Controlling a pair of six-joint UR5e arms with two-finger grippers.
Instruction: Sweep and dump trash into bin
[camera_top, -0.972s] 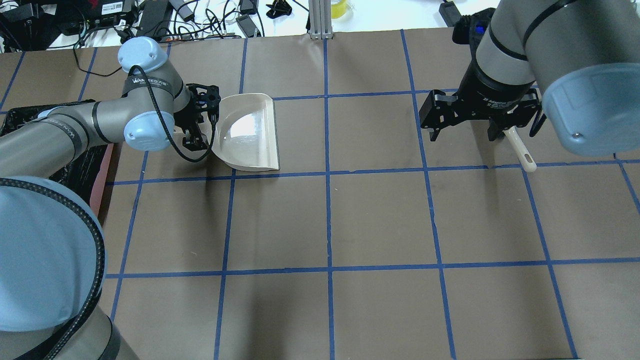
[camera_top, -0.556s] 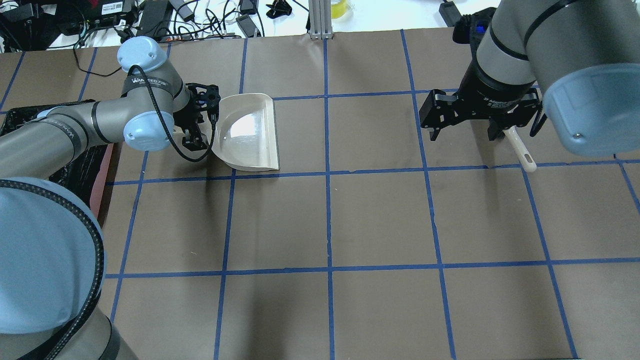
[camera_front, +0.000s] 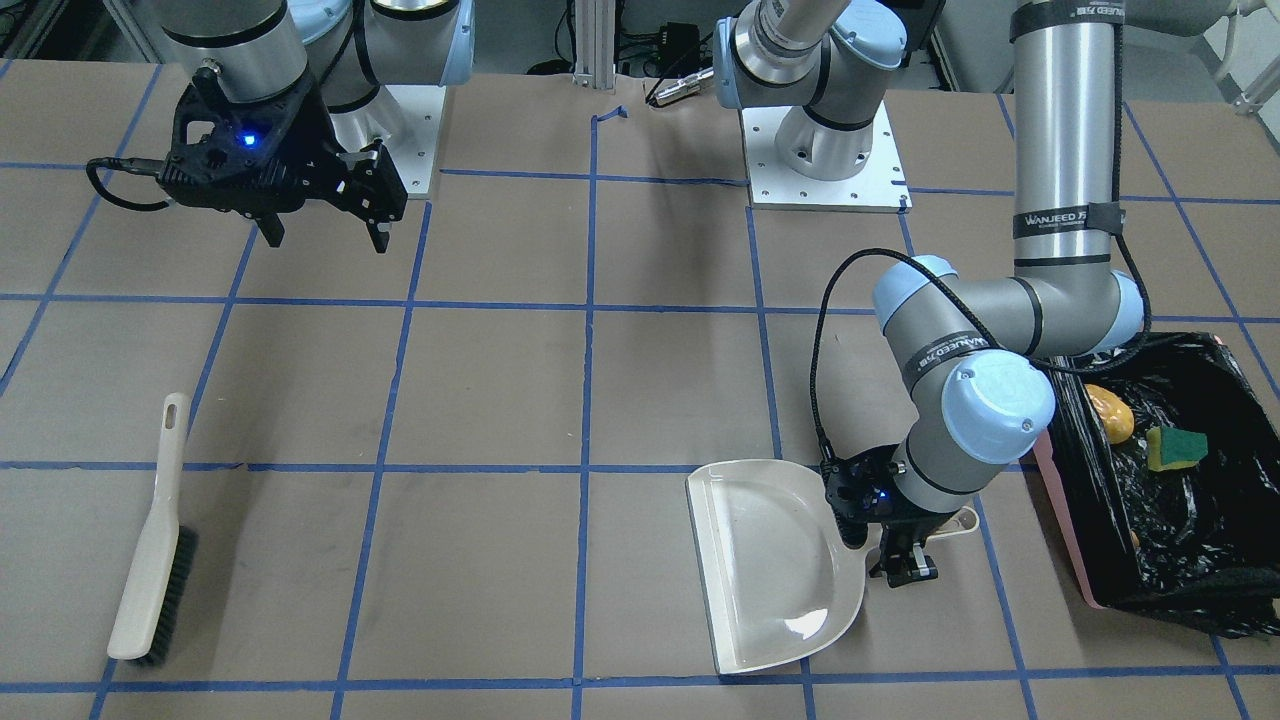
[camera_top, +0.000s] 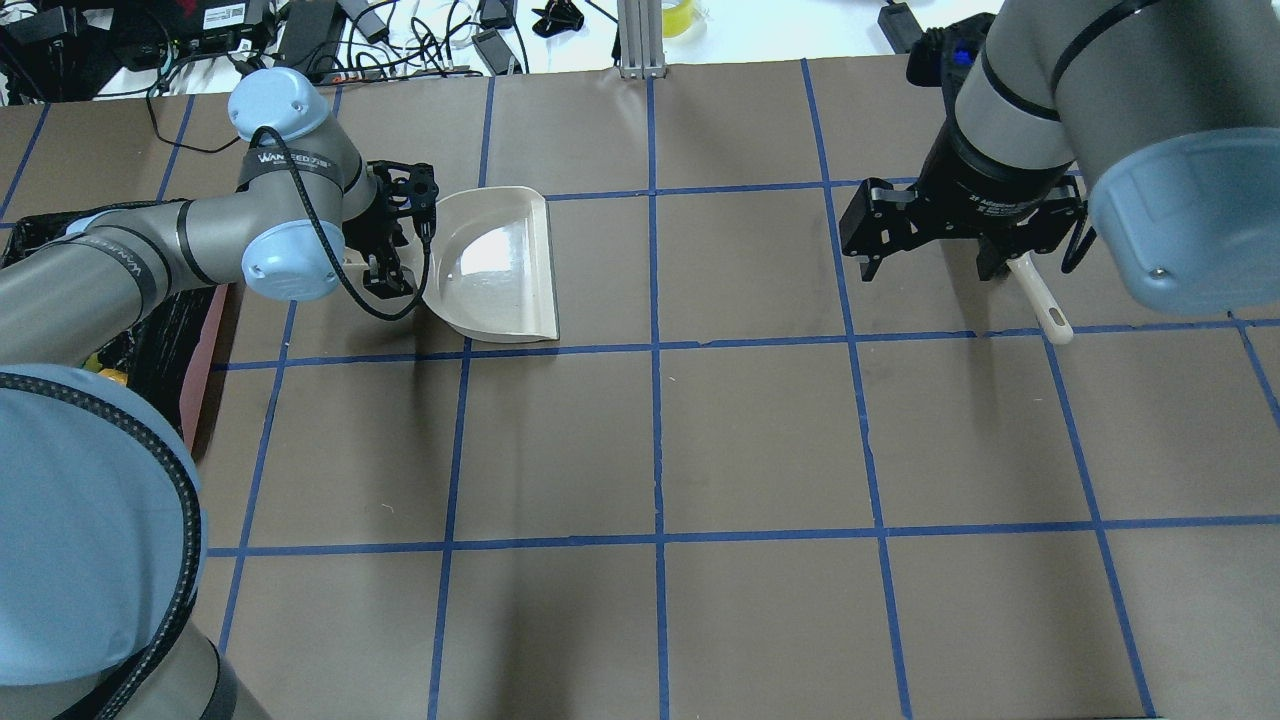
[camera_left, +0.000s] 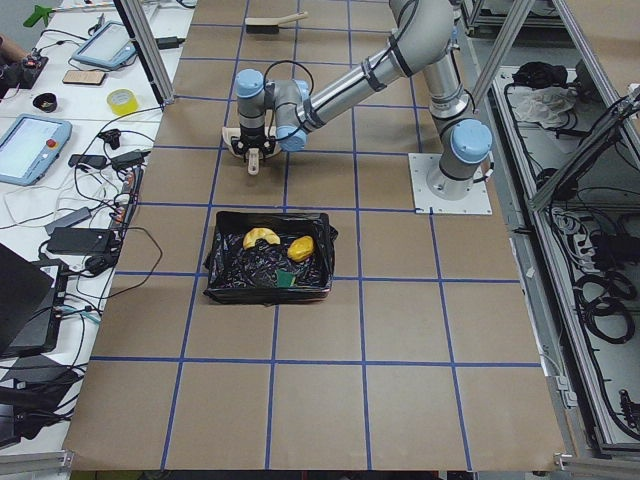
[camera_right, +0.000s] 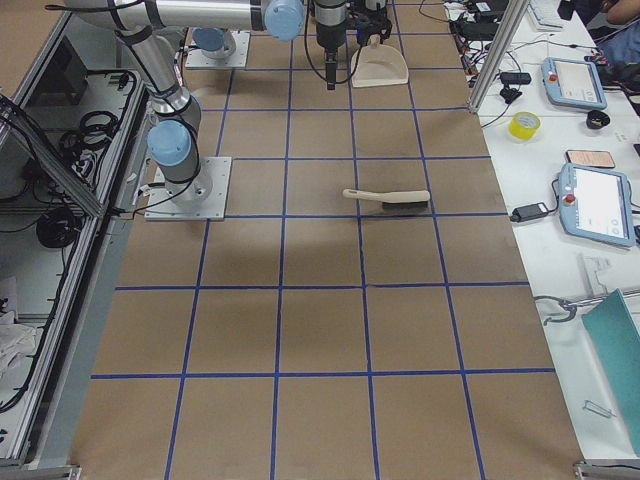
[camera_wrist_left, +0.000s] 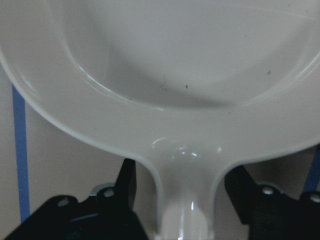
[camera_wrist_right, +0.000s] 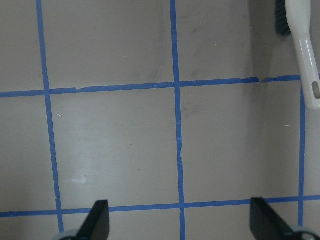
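Observation:
The trash lies in the bin (camera_front: 1062, 505), a pink box lined with a black bag: a potato-like piece (camera_front: 1110, 412), a yellow-green sponge (camera_front: 1175, 448) and a curved croissant piece (camera_left: 262, 238). Beside the bin the beige dustpan (camera_top: 500, 265) rests flat and holds nothing. My left gripper (camera_top: 395, 238) straddles its handle, and the left wrist view shows the black fingers (camera_wrist_left: 125, 185) apart from the handle (camera_wrist_left: 185, 200) on both sides, so it is open. My right gripper (camera_front: 328, 238) hangs open above the table, holding nothing. The brush (camera_front: 150, 560) lies on the table beyond it.
The table is brown paper with a blue tape grid (camera_top: 655, 345). Cables and devices (camera_top: 300, 35) crowd the white bench past the far edge. The two arm bases (camera_front: 820, 160) stand at the robot's side. A metal post (camera_top: 640, 40) rises at the far middle edge.
The left arm's elbow and wrist have shifted slightly away from the dustpan, towards the bin. The dustpan, brush and right arm stay where they were.

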